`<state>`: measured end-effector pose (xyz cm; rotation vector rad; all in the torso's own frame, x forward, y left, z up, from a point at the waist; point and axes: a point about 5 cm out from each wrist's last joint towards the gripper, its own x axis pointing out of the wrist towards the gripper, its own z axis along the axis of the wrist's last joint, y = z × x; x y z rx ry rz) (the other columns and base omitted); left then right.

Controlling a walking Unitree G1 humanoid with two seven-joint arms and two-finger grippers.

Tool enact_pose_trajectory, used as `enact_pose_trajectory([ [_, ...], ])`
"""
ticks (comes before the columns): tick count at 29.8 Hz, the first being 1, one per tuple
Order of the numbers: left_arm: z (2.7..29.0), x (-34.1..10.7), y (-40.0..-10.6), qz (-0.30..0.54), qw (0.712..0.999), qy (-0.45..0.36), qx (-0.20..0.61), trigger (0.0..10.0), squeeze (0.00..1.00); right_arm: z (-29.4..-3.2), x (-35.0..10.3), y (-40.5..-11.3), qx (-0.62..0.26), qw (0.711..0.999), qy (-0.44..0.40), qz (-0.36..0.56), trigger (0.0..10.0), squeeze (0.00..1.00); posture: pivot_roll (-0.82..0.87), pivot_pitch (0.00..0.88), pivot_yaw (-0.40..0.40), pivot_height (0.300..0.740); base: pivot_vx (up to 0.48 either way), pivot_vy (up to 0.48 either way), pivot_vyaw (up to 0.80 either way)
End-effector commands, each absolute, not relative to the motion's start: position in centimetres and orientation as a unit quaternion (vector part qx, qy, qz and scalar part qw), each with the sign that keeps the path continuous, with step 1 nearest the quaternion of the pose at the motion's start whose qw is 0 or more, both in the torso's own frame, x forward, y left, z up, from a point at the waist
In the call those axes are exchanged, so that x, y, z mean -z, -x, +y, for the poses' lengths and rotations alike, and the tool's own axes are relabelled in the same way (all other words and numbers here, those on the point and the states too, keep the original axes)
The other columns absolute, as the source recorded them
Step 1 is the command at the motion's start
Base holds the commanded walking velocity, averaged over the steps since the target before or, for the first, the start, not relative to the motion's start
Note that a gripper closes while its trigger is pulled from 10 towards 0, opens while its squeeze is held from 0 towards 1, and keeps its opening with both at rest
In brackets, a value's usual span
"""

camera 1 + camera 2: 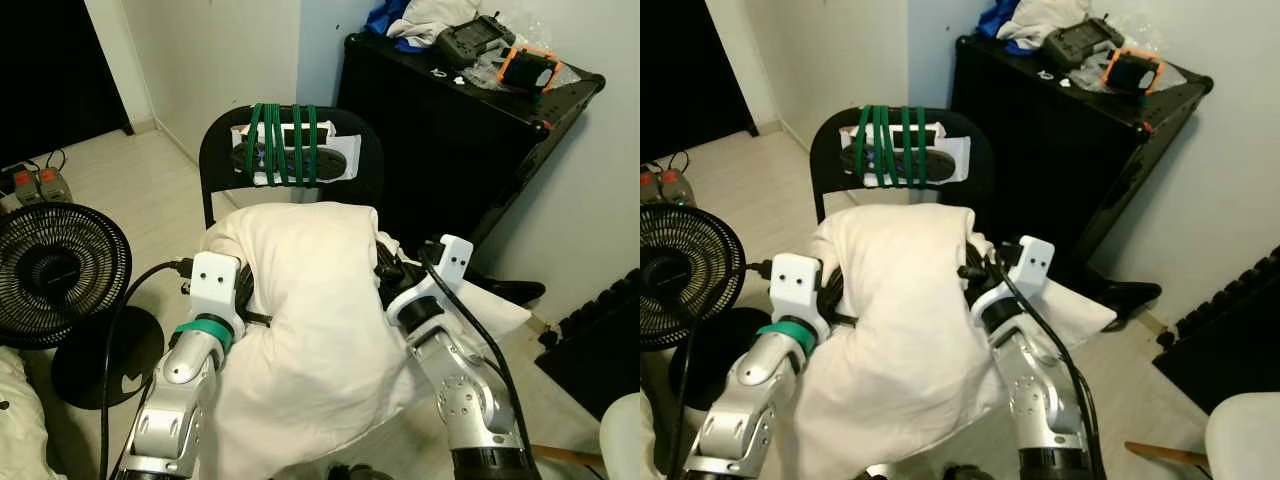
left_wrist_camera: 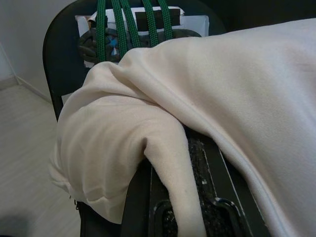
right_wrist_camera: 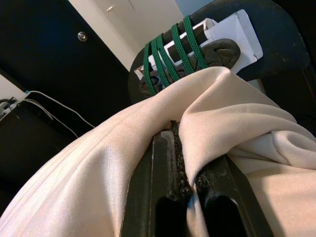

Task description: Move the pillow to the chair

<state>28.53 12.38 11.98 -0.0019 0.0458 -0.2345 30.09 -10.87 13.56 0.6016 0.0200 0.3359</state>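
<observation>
Filling the centre of the head views: cream pillow [image 1: 310, 320], bulky, creased, held up between both arms, its far end just in front of the chair backrest. Lower part sags toward the bottom edge of the frame.

Black cabinet [image 1: 450, 130], upper right, against the wall; on top lie a blue cloth, a dark controller and an orange-edged device [image 1: 530, 70].

Black chair [image 1: 370, 160], upper centre, backrest facing the camera. A white card and dark object are lashed to the backrest with green cord [image 1: 285, 143].

Black floor fan [image 1: 55, 270], left edge, on a round base, standing on pale flooring.

Left gripper [image 2: 197, 197]: at the pillow's left side, fingers clamped on a fold of fabric; cloth drapes over the dark padded finger in the wrist view.

Right gripper [image 3: 190, 182]: at the pillow's right side, fingers pinched narrow, with a fold of pillow fabric caught between them. Chair backrest and green cord visible beyond the fabric in both wrist views.
</observation>
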Motion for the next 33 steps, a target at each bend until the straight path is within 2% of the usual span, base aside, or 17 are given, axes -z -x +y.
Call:
enact_pose_trajectory([
  [1,10.8,-12.6,-28.6,0.0,0.989,-0.004,0.151,10.0,0.0,-8.8,-13.5,-29.4,-0.2,0.929,-0.312,0.01,10.0,0.0,0.02,0.037,0.036,0.671,0.0,0.0,0.0],
  [14,10.4,-12.7,-28.7,-0.005,0.988,-0.007,0.157,10.0,0.0,-8.8,-13.4,-29.4,-0.198,0.929,-0.313,0.009,10.0,0.0,0.02,0.034,0.043,0.617,0.0,0.0,0.0],
  [26,10.1,-12.9,-28.9,-0.012,0.987,-0.013,0.16,10.0,0.0,-8.9,-13.0,-29.4,-0.188,0.931,-0.313,0.012,10.0,0.0,0.03,0.036,0.052,0.617,0.0,0.0,0.0],
  [33,11.1,-12.6,-31.0,-0.008,0.991,-0.066,0.112,10.0,0.0,-9.3,-11.3,-31.7,-0.164,0.944,-0.281,0.048,10.0,0.0,0.04,0.101,0.057,0.617,0.0,0.0,0.0],
])
